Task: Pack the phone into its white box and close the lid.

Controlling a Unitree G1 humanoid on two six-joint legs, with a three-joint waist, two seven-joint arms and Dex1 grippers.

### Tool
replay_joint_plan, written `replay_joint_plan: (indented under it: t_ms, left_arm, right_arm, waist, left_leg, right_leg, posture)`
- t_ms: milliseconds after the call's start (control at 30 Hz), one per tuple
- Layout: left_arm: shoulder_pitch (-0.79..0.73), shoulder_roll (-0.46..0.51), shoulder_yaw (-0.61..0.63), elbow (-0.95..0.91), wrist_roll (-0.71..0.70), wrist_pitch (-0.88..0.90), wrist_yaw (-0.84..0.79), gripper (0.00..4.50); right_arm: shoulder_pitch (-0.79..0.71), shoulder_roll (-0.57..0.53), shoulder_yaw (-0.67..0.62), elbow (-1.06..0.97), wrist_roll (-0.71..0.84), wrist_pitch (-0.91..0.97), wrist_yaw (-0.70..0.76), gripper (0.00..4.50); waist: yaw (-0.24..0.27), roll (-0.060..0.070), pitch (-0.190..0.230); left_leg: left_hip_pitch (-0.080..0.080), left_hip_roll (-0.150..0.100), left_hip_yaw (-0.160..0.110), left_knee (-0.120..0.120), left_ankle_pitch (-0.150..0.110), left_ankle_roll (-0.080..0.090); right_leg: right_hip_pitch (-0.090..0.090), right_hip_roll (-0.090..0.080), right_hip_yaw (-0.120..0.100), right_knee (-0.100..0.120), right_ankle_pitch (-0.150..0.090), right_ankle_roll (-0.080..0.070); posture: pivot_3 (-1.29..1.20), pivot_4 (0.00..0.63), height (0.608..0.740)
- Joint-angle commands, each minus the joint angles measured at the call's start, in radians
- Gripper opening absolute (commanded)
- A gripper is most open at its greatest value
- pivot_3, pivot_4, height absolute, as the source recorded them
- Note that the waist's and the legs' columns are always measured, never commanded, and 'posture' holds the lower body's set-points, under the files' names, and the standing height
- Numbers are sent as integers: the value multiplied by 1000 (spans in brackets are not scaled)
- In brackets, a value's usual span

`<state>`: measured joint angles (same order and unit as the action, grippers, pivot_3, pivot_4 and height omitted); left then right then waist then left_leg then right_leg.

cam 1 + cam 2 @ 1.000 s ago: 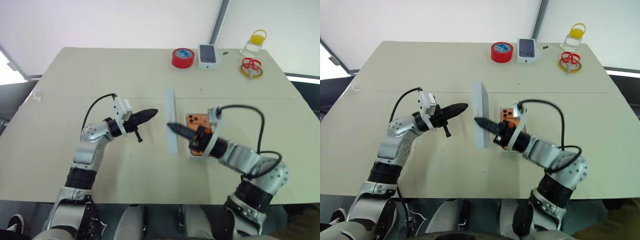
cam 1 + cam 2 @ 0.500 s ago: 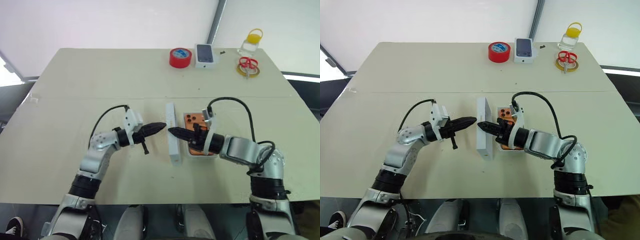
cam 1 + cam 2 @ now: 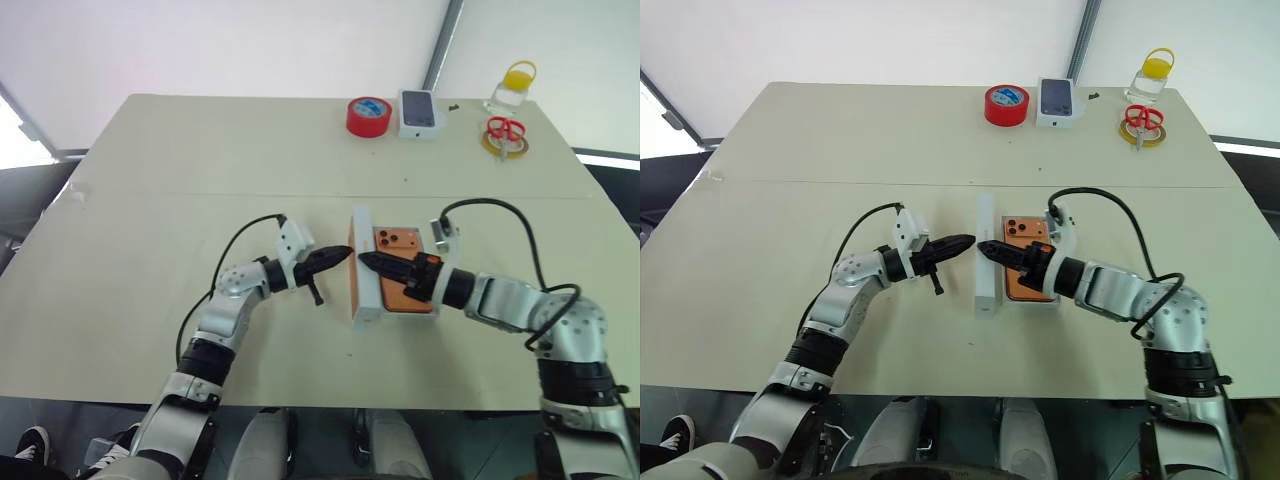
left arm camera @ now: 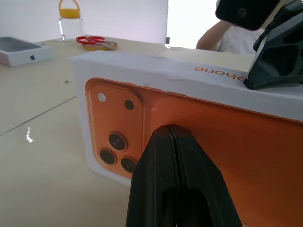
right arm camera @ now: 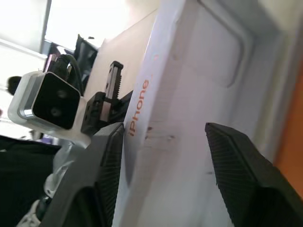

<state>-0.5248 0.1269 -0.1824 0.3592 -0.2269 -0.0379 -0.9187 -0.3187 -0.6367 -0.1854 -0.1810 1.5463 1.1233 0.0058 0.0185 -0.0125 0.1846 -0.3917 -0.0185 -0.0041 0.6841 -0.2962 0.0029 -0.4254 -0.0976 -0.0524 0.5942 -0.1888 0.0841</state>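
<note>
Black fingers of the left gripper [image 3: 342, 255] were pressed together with nothing between them, their tips resting against or just short of the orange phone picture on the outer face of the lid [image 3: 359, 268]; from the left wrist view, contact could not be confirmed. The lid stood on its long edge in the near-middle of the cream table [image 3: 150, 180], beside the left side of the white box [image 3: 388, 312], with its plain white inside turned toward the box.

From the other side, the right gripper [image 3: 368, 263] reached over the box with its fingers spread apart, straddling the top edge of the lid: one finger [image 5: 106, 165] sat on the printed outer side and the other on the white inner side, neither clearly clamping the cardboard.

Inside the white box lay the phone [image 3: 400, 280], flat and back-up, its three-lens camera block at the far corner nearest the lid. The box sat flat on the table under the right forearm.

Well beyond, along the far edge of the table, stood a red tape roll [image 3: 367, 116] and, just to its right, a small white box with a dark phone picture [image 3: 419, 113]. Farther right lay red-handled scissors [image 3: 502, 129] on a yellow tape ring [image 3: 496, 146], with a clear bottle with a yellow cap [image 3: 512, 86] behind them at the corner.
</note>
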Motion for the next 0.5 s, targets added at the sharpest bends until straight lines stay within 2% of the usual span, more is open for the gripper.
replay_joint_plan:
  t_ms: [33, 133, 233, 333, 433, 500]
  left_arm:
    - [-24, -31, -20, 11, 11, -33, -2, 0]
    - [-20, -33, -17, 25, 16, -48, -2, 0]
    - [-11, -17, -11, 7, 7, -39, -12, 0]
    - [4, 22, -3, -33, 1, -26, -28, 0]
    - [23, 66, 12, -94, -20, 4, -41, 0]
    - [43, 97, 22, -141, -41, 29, -54, 0]
  right_arm:
    - [43, -57, -64, 39, -116, -37, 48, 2510]
    - [89, -101, -55, -17, -258, -97, 131, 2510]
    - [95, -89, -47, -55, -383, -181, 173, 2510]
    - [105, -106, 28, -119, -572, -285, 233, 2510]
    - [107, -73, 19, -97, -637, -338, 263, 1663]
    - [102, -78, 40, -83, -741, -401, 278, 727]
  waist:
    - [-3, -3, -2]
    - [-6, -4, -1]
    - [-12, -2, 0]
    - [-8, -1, 0]
    - [-5, -1, 0]
    - [-4, -1, 0]
  left_leg:
    - [0, 0, 0, 0, 0, 0]
    - [0, 1, 0, 0, 0, 0]
    - [0, 3, 1, -1, -1, 1]
    - [0, 4, 1, -1, -1, 1]
    - [-1, 4, 1, -1, -1, 1]
    - [-1, 4, 1, 0, -1, 1]
  right_leg:
    - [0, 0, 0, 0, 0, 0]
    - [0, 0, 0, -1, 0, 0]
    - [-2, 2, 0, 0, 0, 0]
    - [-3, 3, 0, 0, 0, 0]
    - [-3, 4, 0, 0, 0, 0]
    - [-3, 3, 0, -1, 0, 0]
  posture:
    - [0, 150, 740]
    - [0, 150, 740]
    - [0, 150, 740]
    - [0, 150, 740]
    - [0, 150, 740]
    - [0, 150, 740]
